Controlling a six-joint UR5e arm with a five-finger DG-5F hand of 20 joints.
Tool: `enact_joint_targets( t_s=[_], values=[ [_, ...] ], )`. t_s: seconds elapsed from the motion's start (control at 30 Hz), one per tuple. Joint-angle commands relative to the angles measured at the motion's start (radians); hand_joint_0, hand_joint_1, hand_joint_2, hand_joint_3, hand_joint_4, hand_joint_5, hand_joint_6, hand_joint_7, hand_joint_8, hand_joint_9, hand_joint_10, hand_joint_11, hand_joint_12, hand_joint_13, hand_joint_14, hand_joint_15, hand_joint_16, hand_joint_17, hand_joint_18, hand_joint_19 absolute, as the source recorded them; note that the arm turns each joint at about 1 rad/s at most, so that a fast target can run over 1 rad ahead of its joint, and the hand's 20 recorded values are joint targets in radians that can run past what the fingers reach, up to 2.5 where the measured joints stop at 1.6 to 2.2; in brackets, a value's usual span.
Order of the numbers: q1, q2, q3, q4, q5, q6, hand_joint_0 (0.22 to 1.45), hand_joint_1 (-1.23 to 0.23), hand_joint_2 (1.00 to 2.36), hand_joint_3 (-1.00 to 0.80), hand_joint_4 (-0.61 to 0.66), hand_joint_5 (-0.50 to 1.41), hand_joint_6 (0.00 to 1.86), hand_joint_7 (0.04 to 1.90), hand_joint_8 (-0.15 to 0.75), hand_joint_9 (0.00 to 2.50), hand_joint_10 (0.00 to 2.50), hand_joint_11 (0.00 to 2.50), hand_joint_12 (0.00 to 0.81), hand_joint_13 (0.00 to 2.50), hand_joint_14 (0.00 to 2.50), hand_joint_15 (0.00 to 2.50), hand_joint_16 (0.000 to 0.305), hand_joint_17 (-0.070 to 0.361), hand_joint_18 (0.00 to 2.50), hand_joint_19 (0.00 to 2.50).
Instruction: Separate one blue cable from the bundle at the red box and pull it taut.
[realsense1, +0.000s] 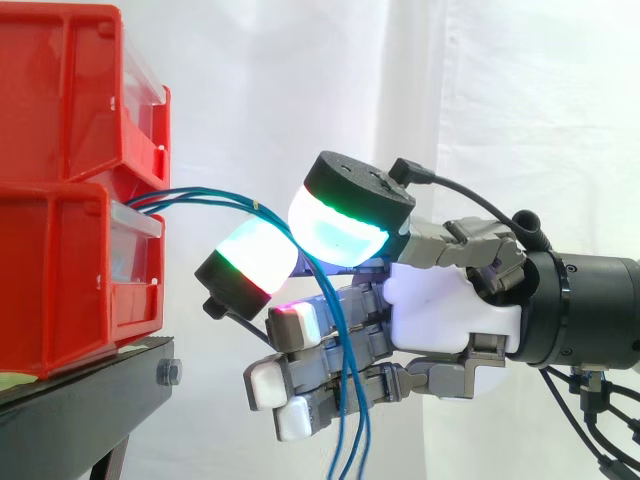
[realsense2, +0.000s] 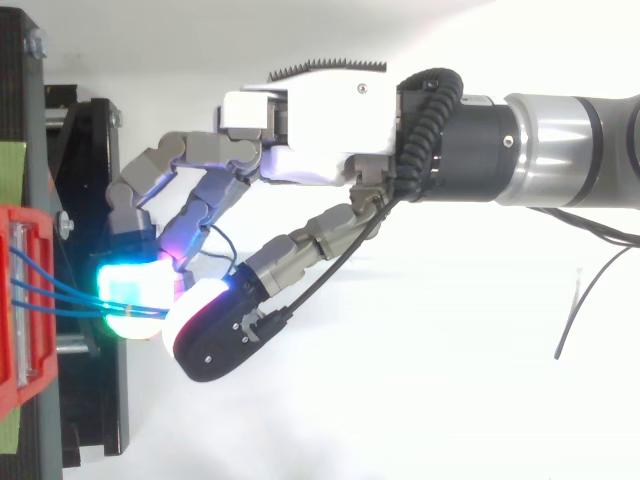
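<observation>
Blue cables (realsense1: 200, 197) pinched beside red box (realsense1: 60, 270); separation unconfirmed.
Side view: cables are clamped between two pads (realsense1: 335, 225) of the hand (realsense1: 450, 310), ends hanging slack. Top view: several strands enter the pinch; one is to be isolated, then drawn taut.

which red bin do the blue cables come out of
The lower red bin: the blue cables leave over its clear front, under the upper red bin, which has none.
</observation>
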Motion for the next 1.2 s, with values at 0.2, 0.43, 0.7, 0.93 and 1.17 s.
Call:
enact_joint_targets(
  t_s=[0.2, 0.43, 0.7, 0.93, 1.17],
  values=[
    [0.0, 0.0, 0.0, 0.0, 0.0, 0.001, 0.57, -0.59, 1.01, -0.26, 0.04, -0.16, 0.87, 1.05, 0.307, 0.97, 0.02, 0.91, 0.366, 0.81, 0.02, 0.61, 0.048, 0.108, 0.63, 0.72],
    [0.0, 0.0, 0.0, 0.0, 0.0, 0.001, 0.56, -0.55, 1.01, -0.36, 0.05, -0.15, 0.85, 1.05, 0.298, 1.0, 0.02, 0.92, 0.355, 0.81, 0.02, 0.62, 0.046, 0.104, 0.63, 0.74],
    [0.0, 0.001, 0.002, 0.0, 0.0, 0.002, 0.59, -0.66, 1.01, -0.34, 0.04, -0.14, 0.84, 1.11, 0.297, 1.03, 0.02, 0.93, 0.352, 0.84, 0.02, 0.61, 0.045, 0.1, 0.66, 0.73],
    [0.0, 0.0, 0.002, 0.0, -0.002, 0.002, 0.6, -0.79, 1.02, -0.2, 0.03, -0.17, 0.88, 1.04, 0.292, 0.99, 0.02, 0.94, 0.354, 0.83, 0.02, 0.62, 0.046, 0.104, 0.68, 0.72],
    [0.0, 0.0, 0.002, 0.0, 0.0, 0.002, 0.55, -0.73, 1.0, -0.5, 0.07, -0.16, 0.85, 0.97, 0.288, 0.99, 0.02, 0.93, 0.356, 0.83, 0.02, 0.61, 0.047, 0.105, 0.68, 0.71]
  ],
)
